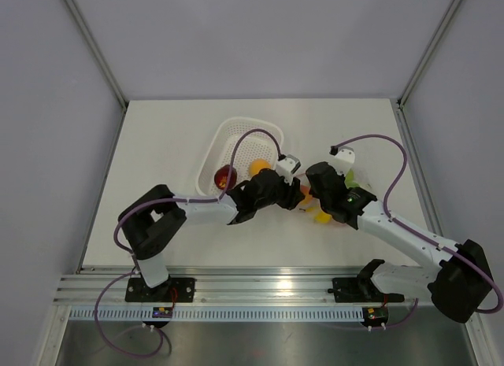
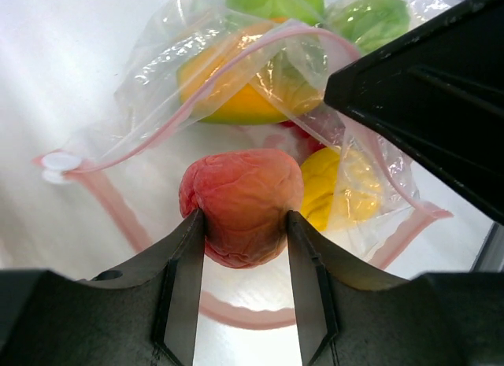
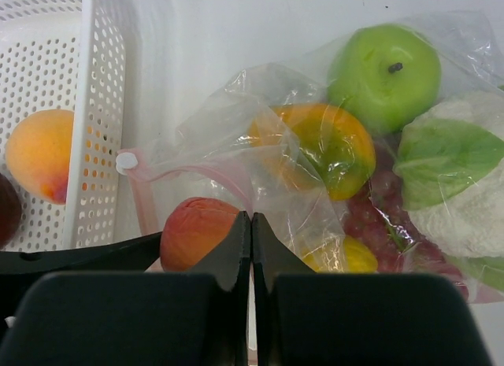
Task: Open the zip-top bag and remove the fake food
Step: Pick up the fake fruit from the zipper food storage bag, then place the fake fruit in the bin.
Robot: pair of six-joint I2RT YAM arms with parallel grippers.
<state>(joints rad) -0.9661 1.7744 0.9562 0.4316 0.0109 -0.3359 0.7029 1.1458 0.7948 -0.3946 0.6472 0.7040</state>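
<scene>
Grasping red fruit (image 2: 240, 201) with left gripper (image 2: 244, 220) at zip-top bag (image 3: 236, 138) mouth; pinching upper lip with clenched right gripper (image 3: 251, 220). Needing slow straight pull, lip high, avoiding snag.

Left claw (image 2: 244, 224) clamped part-open; right claw (image 3: 251, 220) fully closed.

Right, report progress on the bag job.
Done: zip-top bag open; a peach and a dark red piece lie in the basket. In hand: left end effector grips a red fruit at the bag's mouth; the shut right end effector seems to pinch the film. Remaining: green apple, mango, yellow piece, leafy piece inside the bag.
</scene>
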